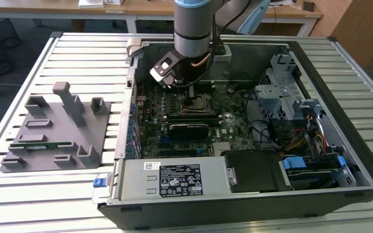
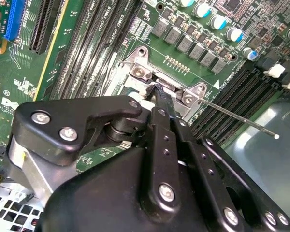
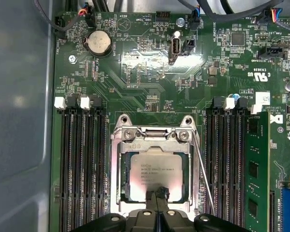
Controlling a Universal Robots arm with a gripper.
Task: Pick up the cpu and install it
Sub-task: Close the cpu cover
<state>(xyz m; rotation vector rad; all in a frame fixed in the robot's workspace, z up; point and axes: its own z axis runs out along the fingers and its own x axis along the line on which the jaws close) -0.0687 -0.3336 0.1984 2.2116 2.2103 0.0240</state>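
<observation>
The cpu lies flat in the socket frame on the circuit board, silver top up and level with the frame's opening. The frame's thin metal lever runs along one side of it, standing free of the board at its far end in the second wrist view.

The end effector sits right at the near edge of the cpu, its two black fingers pressed together to a narrow point with nothing held between them. From the first wrist view I can't quite say whether that tip touches the chip or hangs just above it.

Rows of black memory slots flank the socket, and a green memory stick stands in one beyond them. In the exterior view the arm reaches straight down into the open computer case, which lies on its side on the slatted desk. A grey holder tray rests on the desk at the exterior view's left, just beside the case.
</observation>
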